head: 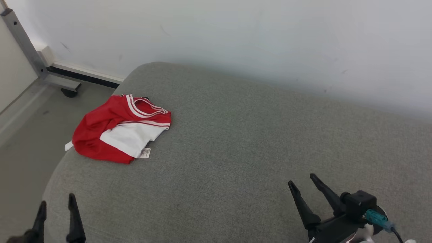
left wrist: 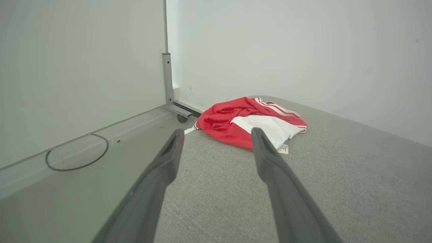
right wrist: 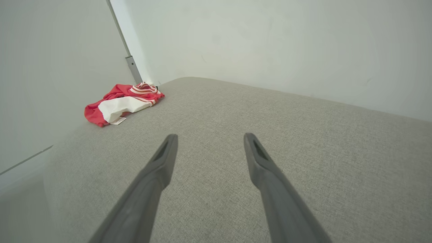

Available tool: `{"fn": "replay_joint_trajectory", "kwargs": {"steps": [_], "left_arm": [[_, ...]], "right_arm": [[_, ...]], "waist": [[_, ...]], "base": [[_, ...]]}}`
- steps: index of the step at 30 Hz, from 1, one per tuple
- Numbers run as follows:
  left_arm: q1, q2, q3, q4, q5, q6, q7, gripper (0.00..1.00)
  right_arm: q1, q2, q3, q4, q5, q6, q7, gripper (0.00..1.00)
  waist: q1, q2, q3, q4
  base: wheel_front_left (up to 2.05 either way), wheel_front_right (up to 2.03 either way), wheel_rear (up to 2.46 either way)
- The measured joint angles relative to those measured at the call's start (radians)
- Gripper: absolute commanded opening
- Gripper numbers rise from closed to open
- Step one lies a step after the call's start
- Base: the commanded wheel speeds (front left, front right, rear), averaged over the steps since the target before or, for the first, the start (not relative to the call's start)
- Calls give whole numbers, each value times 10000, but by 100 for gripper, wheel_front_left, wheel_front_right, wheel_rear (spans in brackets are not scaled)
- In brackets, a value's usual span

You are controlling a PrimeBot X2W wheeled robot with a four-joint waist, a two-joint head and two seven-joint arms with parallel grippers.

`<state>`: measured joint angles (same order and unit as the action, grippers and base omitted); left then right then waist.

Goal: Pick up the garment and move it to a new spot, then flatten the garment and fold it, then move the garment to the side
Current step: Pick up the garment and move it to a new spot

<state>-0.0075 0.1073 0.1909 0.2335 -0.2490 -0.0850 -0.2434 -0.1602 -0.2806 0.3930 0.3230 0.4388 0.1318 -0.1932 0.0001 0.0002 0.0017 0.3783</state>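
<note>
Loosely bunched garment [head: 119,130] on cushion [head: 236,152], left gripper [head: 56,199], right gripper [head: 301,179] wide, empty, floor cable [left wrist: 107,145] in left wrist view

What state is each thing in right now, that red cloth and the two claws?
garment: crumpled in a heap near the left edge of the cushion, not held.
label: sticking out at the garment's near edge.
left gripper: open, empty, short of the garment.
right gripper: open, empty, far from the garment.
</note>
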Motion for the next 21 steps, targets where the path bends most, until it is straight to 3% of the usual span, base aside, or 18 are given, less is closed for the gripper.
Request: {"fn": "replay_joint_trajectory", "kwargs": {"steps": [8,21], "left_arm": [[-2757,715,380,1459,-1335,-240,874,100],[-6358,2349,784,2539,-2918,-297,3616,100]], "right_arm": [[-571,-529,-174,-901,-360,0,541,100],[-1292,-874,-602,-2736,-959,0,1221,100]], "waist": [[1,1,1173,-563],[4,2,3619,-1552]], "base": [[0,0,0],[0,0,0]]}}
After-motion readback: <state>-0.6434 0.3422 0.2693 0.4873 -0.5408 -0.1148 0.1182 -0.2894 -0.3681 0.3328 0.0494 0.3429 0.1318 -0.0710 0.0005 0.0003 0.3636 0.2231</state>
